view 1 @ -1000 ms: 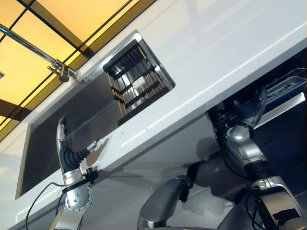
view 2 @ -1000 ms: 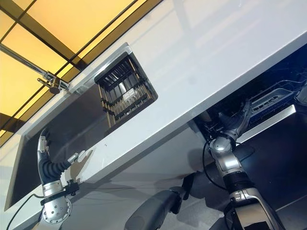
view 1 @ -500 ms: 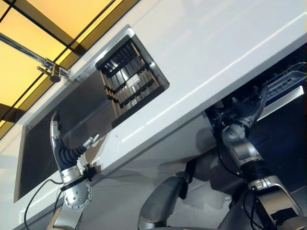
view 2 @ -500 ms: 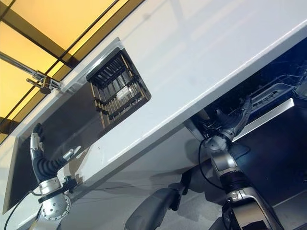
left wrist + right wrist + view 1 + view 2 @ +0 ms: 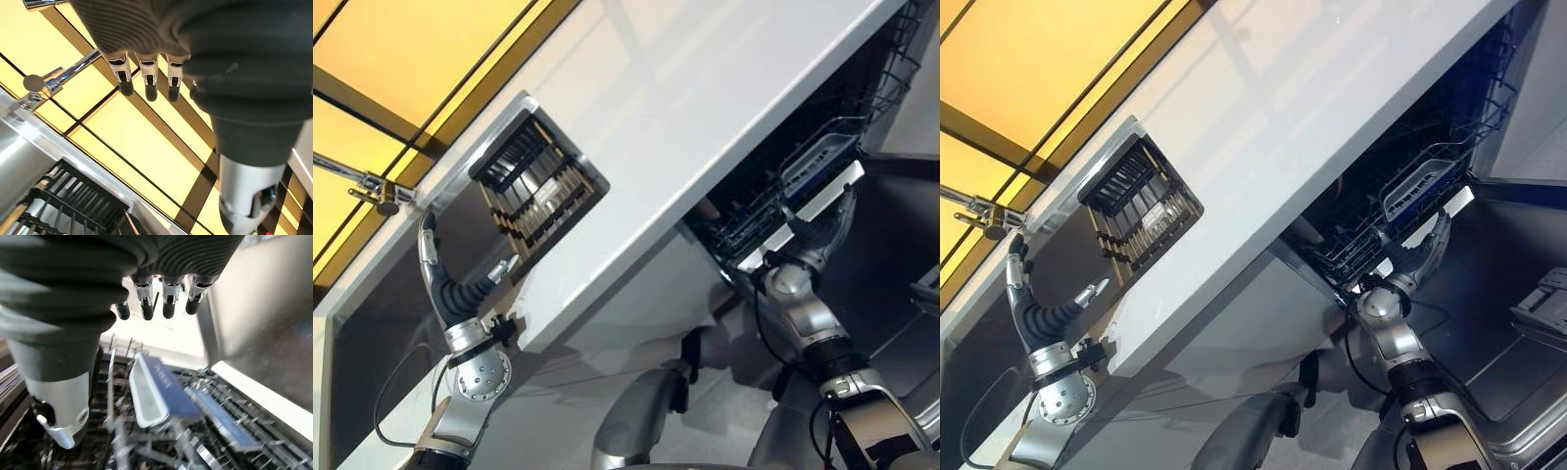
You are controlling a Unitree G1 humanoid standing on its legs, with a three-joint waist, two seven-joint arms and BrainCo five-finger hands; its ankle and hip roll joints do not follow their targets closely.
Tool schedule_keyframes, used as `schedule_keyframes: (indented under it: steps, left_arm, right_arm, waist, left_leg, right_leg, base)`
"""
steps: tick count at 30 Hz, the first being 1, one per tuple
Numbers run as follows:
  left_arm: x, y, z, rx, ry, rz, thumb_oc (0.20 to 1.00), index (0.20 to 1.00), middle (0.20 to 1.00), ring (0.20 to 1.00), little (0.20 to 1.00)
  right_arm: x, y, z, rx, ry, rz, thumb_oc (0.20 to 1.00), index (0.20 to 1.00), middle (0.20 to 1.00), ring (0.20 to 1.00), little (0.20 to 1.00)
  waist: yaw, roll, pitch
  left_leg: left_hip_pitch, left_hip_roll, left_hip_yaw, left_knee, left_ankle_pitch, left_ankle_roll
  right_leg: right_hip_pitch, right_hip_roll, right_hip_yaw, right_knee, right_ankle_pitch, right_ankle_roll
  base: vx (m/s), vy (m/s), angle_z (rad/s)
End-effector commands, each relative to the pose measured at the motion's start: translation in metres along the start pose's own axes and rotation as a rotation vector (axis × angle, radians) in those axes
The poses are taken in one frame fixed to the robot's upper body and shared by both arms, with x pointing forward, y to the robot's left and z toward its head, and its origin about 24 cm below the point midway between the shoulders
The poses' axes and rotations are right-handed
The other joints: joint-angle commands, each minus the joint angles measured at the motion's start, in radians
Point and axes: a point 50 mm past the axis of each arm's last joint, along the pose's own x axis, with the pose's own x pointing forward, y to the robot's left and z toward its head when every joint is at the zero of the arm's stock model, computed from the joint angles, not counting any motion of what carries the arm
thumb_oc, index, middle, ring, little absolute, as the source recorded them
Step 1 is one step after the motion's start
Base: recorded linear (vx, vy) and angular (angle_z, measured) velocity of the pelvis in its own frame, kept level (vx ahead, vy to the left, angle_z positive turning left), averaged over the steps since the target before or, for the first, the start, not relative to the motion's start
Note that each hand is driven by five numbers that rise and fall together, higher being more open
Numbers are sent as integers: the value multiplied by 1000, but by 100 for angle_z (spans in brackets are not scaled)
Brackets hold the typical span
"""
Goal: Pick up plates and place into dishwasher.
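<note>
A long white countertop (image 5: 705, 108) runs diagonally across the scene, with a yellow tiled wall (image 5: 401, 49) crossed by dark grout lines behind it. Set into the counter at the robot's left is a steel sink (image 5: 979, 323) with a chrome faucet (image 5: 362, 186) at its far edge, and in the sink's right end lies a dark slatted drying rack (image 5: 538, 186) in a metal frame. Below the counter at the robot's right stands the open dishwasher (image 5: 1518, 235), its wire rack (image 5: 1371, 235) pushed in and carrying a blue-topped white tray (image 5: 156, 394). No plate can be made out in the rack, on the counter or in either hand. The left hand (image 5: 445, 284) is raised over the near edge of the sink, fingers (image 5: 149, 78) straight and thumb spread apart, holding nothing. The right hand (image 5: 818, 240) reaches up to the front edge of the pushed-in rack; its fingers (image 5: 166, 303) hang straight and loose above the tray, holding nothing, and whether they touch the rack cannot be told.
</note>
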Motion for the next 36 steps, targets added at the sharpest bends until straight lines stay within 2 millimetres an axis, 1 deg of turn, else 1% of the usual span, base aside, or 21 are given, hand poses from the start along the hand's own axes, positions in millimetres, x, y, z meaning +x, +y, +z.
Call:
schedule_keyframes:
  steps: [1,5,8,11,12,14,18,19,21,25,26,30,32,33,34,35,36]
  left_arm:
    - [6,-10,12,-29,-51,18,1000,1000,1000,1000,1000]
    - [8,-11,12,-20,-56,21,1000,1000,1000,1000,1000]
    - [9,-11,12,-8,-57,24,1000,1000,1000,1000,1000]
    - [12,-10,12,6,-61,26,1000,1000,1000,1000,1000]
    - [13,-10,11,13,-63,25,1000,1000,1000,1000,1000]
    - [14,-8,11,25,-62,14,1000,1000,1000,1000,1000]
    - [11,-7,5,56,-38,-8,1000,1000,1000,1000,1000]
    - [8,-5,3,67,-25,-19,1000,1000,1000,1000,1000]
    - [5,-2,0,85,-7,-34,1000,1000,1000,1000,1000]
    - [-3,3,-4,113,19,-60,1000,1000,1000,1000,1000]
    - [-6,5,-6,123,26,-68,1000,1000,1000,1000,1000]
    - [-12,8,-10,145,46,-93,1000,1000,1000,1000,1000]
    - [-18,11,-14,156,76,-110,1000,1000,1000,1000,1000]
    - [-21,13,-16,164,89,-119,1000,1000,1000,1000,1000]
    - [-22,14,-17,167,92,-119,1000,1000,1000,1000,1000]
    - [-27,18,-19,181,112,-115,1000,1000,1000,1000,1000]
    - [-32,22,-21,193,125,-111,1000,1000,1000,1000,1000]
  right_arm:
    - [17,-7,48,204,-142,-69,1000,1000,1000,1000,1000]
    - [15,-17,46,193,-189,-93,1000,1000,1000,1000,1000]
    - [11,-29,37,177,-205,-115,1000,1000,1000,1000,1000]
    - [8,-46,25,175,-196,-143,1000,1000,1000,1000,1000]
    - [8,-52,20,174,-191,-148,1000,1000,1000,1000,1000]
    - [5,-67,9,162,-179,-164,1000,1000,1000,1000,1000]
    - [-2,-85,-15,138,-94,-180,1000,1000,1000,1000,1000]
    - [-6,-93,-25,116,-56,-191,1000,1000,1000,1000,1000]
    - [-9,-106,-39,100,12,-211,1000,1000,1000,1000,1000]
    - [-18,-129,-64,63,133,-257,1000,1000,1000,1000,1000]
    - [-21,-138,-73,43,180,-272,1000,1000,1000,1000,1000]
    - [-27,-150,-84,7,236,-290,1000,1000,1000,1000,1000]
    - [-35,-158,-91,-36,257,-308,1000,1000,1000,1000,1000]
    - [-39,-162,-96,-46,287,-311,1000,1000,1000,1000,1000]
    - [-40,-163,-97,-49,292,-308,1000,1000,1000,1000,1000]
    - [-44,-165,-103,-66,322,-292,1000,1000,1000,1000,1000]
    - [-47,-167,-108,-80,345,-281,1000,1000,1000,1000,1000]
  waist:
    - [-22,34,72]
    - [-40,24,64]
    - [-57,8,53]
    - [-79,-17,36]
    - [-83,-22,29]
    - [-101,-44,12]
    - [-130,-66,-34]
    - [-142,-78,-47]
    - [-155,-89,-73]
    - [-172,-106,-105]
    - [-177,-113,-113]
    - [-182,-129,-118]
    - [-184,-135,-122]
    - [-183,-139,-121]
    - [-183,-140,-121]
    - [-178,-146,-121]
    - [-172,-149,-122]
  left_leg:
    - [-11,-40,27,85,-38,57]
    - [-2,-36,28,78,-40,61]
    - [10,-30,33,74,-43,62]
    - [32,-21,36,65,-47,64]
    - [36,-16,38,59,-43,65]
    - [67,-10,39,50,-50,65]
    - [119,12,50,21,-42,60]
    - [145,18,52,14,-44,57]
    - [171,34,56,-1,-33,49]
    - [215,57,56,-24,-24,40]
    - [223,65,57,-23,-24,37]
    - [214,80,52,31,-40,33]
    - [206,84,32,93,-34,29]
    - [195,84,13,135,-22,25]
    - [194,84,7,144,-23,25]
    - [192,74,-38,170,-27,27]
    - [199,64,-68,176,-37,31]
  right_leg:
    - [56,38,37,-192,183,6]
    - [58,49,46,-199,186,5]
    - [69,58,52,-211,193,9]
    - [93,67,54,-236,202,14]
    - [101,73,54,-253,215,14]
    - [139,76,55,-279,217,20]
    - [208,97,54,-351,246,23]
    - [240,101,54,-368,243,25]
    - [281,116,53,-413,262,24]
    - [345,141,55,-477,280,20]
    - [359,147,56,-493,285,18]
    - [366,160,63,-495,287,-1]
    - [374,164,74,-489,285,-12]
    - [383,164,83,-488,285,-18]
    - [385,164,85,-488,285,-19]
    - [392,168,103,-488,287,-21]
    - [395,174,123,-484,284,-21]
  base:
    - [-23,-48,-20]
    - [-19,-61,-12]
    - [-22,-99,0]
    - [-24,-124,-2]
    - [-14,-168,-7]
    - [10,-176,-6]
    - [50,-145,-17]
    - [112,-172,-31]
    - [112,-178,-27]
    - [72,-174,-30]
    - [30,-180,-17]
    - [-11,-155,-33]
    - [68,-92,-28]
    - [87,-48,-21]
    - [140,-12,-30]
    - [159,24,-39]
    - [188,30,-56]
